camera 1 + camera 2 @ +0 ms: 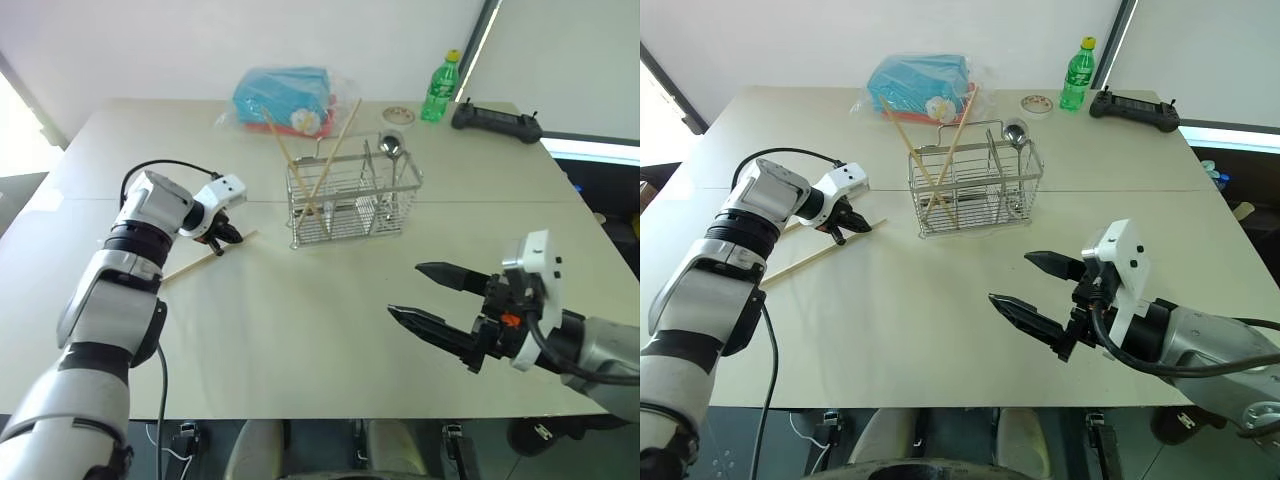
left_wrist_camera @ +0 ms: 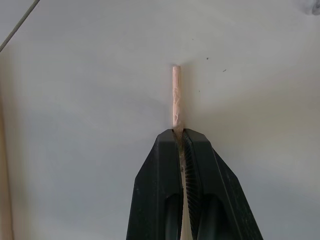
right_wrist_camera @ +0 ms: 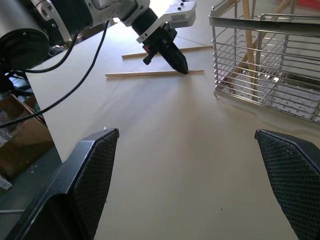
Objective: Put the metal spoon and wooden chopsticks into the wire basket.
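Spoon point(image 1: 391, 147) and two chopsticks point(image 1: 331, 160) already stand in the basket point(image 1: 353, 197); two sticks remain on the table point(image 1: 300, 320); left gripper point(image 1: 228, 236) is clamped on one stick point(image 2: 176, 95); right gripper point(image 1: 1032, 287) gapes empty; the right wrist view reveals the second stick point(image 3: 167, 51) behind it

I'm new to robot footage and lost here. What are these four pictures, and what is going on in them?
A two-armed humanoid robot stands at a table. Two pictures come from its head cameras, two from cameras on its wrists. The left gripper is shut on a wooden chopstick lying on the table; a second chopstick lies beside it. The right gripper hangs open and empty. The wire basket already holds two chopsticks and a metal spoon. Behind are a blue package, a green bottle and a black controller.
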Robot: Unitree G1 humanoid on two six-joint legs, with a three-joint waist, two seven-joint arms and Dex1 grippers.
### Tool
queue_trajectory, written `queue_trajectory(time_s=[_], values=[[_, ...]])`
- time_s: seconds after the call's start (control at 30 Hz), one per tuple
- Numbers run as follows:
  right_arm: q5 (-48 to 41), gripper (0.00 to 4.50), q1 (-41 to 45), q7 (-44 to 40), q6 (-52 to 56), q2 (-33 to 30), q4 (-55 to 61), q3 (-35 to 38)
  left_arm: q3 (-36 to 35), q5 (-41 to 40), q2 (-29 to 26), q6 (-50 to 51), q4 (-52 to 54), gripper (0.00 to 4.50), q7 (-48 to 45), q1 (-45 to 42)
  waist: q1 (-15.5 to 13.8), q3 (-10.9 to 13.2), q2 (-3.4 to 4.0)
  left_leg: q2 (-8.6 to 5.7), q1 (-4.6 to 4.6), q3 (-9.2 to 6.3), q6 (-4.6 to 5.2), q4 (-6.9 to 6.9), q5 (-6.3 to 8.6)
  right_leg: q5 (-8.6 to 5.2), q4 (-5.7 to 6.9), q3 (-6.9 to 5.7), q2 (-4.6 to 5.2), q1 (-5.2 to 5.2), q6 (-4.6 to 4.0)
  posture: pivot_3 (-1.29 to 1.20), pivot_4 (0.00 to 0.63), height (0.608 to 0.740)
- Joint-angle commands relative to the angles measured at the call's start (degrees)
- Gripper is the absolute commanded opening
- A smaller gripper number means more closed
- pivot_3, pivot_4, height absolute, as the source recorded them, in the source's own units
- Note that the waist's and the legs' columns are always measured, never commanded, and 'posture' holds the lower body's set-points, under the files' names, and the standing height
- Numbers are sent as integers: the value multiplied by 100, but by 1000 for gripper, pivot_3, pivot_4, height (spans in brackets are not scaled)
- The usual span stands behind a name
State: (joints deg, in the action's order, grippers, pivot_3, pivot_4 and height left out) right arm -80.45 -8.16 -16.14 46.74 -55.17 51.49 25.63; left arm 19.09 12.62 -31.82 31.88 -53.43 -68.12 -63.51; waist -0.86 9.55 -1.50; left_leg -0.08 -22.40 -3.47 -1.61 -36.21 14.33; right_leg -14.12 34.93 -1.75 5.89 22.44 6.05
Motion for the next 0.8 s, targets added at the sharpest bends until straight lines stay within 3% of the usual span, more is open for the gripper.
queue_trajectory(time_s=[0.03, 0.4, 0.63, 0.8], values=[[110, 4500, 144, -29, -175, -68, 55, -68, -152, -52, 3, 123, -214, 60, 170, -105, 5, 0, 0, 0, 1, 0, 0, -1, 0, 0, 0, 0, 0, -1, 0, 0, 150, 720], [235, 4500, 149, -259, -278, -37, -9, -262, -1135, -526, -277, 318, -917, 60, 1410, -800, 12, 9, -15, 1, -6, 0, 0, 4, 0, 12, 2, -2, -2, 9, 25, 0, 150, 720], [9, 4500, 109, -403, -193, -253, -192, 62, -3143, -1788, -477, -584, -789, 60, 3439, -1358, 9, 19, -32, 1, -7, -2, 2, 6, 2, 12, 4, -5, -1, 9, 32, 0, 150, 720], [-29, 4500, 117, -417, -168, -340, -267, 106, -4419, -3074, -207, -985, -22, 60, 3845, -1959, -5, 27, -47, 0, -3, -2, -1, 2, 1, 13, 4, -6, 1, 2, 33, 0, 150, 720]])
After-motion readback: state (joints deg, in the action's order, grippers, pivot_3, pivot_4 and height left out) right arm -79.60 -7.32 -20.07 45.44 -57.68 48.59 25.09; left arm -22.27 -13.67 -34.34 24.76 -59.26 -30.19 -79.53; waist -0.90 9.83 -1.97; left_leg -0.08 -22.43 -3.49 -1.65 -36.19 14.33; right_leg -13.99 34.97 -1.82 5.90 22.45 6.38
